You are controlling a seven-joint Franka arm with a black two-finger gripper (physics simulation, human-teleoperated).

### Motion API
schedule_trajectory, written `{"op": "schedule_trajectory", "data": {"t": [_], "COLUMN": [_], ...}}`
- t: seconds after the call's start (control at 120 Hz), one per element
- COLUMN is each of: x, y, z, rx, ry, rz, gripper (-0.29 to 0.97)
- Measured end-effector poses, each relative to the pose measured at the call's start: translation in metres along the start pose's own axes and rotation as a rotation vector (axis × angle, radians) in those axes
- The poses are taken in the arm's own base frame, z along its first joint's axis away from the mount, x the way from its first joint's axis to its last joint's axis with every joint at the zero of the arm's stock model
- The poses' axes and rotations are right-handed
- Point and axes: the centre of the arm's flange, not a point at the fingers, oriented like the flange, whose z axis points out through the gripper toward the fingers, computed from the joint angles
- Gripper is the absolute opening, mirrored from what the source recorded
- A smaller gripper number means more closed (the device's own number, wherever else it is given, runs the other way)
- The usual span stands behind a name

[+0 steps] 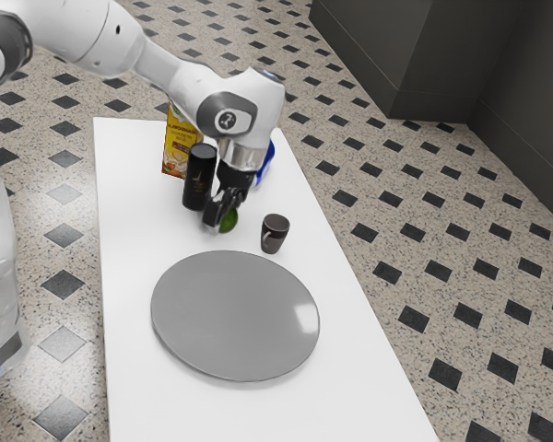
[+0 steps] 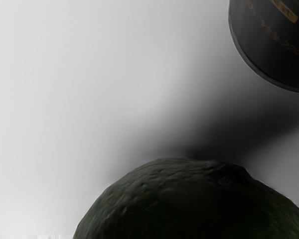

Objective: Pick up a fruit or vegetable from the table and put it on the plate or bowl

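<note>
Dark green and pebble-skinned, the fruit (image 1: 229, 221) sits low at the tip of the gripper (image 1: 223, 214), on or just above the white table (image 1: 369, 368). We cannot determine which. In the exterior view only a sliver of its green surface shows past the black gripper parts that flank it. We cannot tell whether the gripper is clamped on the fruit or merely standing open around it. In the wrist view the fruit (image 2: 194, 199) lies directly under the hand, with a soft shadow on the table beyond it. A black cylindrical container (image 1: 200, 175) stands upright just beside the gripper, toward the exterior view's left. Its rounded dark body (image 2: 274, 40) also appears in the wrist view, near the fruit but apart from it. Behind the container stands a yellow carton (image 1: 177, 143), upright, partly covered by the arm. A blue object (image 1: 268, 158) shows behind the wrist; we cannot identify it. A small dark cup (image 1: 276, 232) stands near the fruit, toward the exterior view's right, not touching it. The grey round plate (image 1: 235, 315) lies flat nearer the camera, bare, separate from fruit and cup. The table stands on a speckled floor with black diamond tiles (image 1: 461, 239).
</note>
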Motion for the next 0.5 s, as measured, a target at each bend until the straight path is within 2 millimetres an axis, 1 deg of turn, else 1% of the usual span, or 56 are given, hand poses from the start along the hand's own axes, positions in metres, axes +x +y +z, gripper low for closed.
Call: {"op": "schedule_trajectory", "data": {"t": [0.067, 0.108, 0.158, 0.2, 0.242, 0.275, 0.333, 0.392, 0.433, 0.5], "x": [0.001, 0.002, 0.005, 0.005, 0.000, -0.009, -0.032, -0.066, -0.089, -0.112], "y": [-0.008, -0.016, -0.028, -0.038, -0.049, -0.059, -0.083, -0.119, -0.148, -0.184], "z": [-0.016, -0.032, -0.053, -0.066, -0.078, -0.086, -0.099, -0.111, -0.112, -0.104], "rx": [-0.029, -0.056, -0.091, -0.110, -0.128, -0.142, -0.165, -0.190, -0.190, -0.176], "ry": [-0.016, -0.029, -0.043, -0.048, -0.046, -0.042, -0.028, -0.014, -0.006, 0.012], "rz": [0.012, 0.020, 0.031, 0.040, 0.058, 0.078, 0.130, 0.209, 0.268, 0.331], "gripper": [0.30, 0.36, 0.37, 0.38, 0.38, 0.37, 0.37, 0.38, 0.38, 0.38]}}
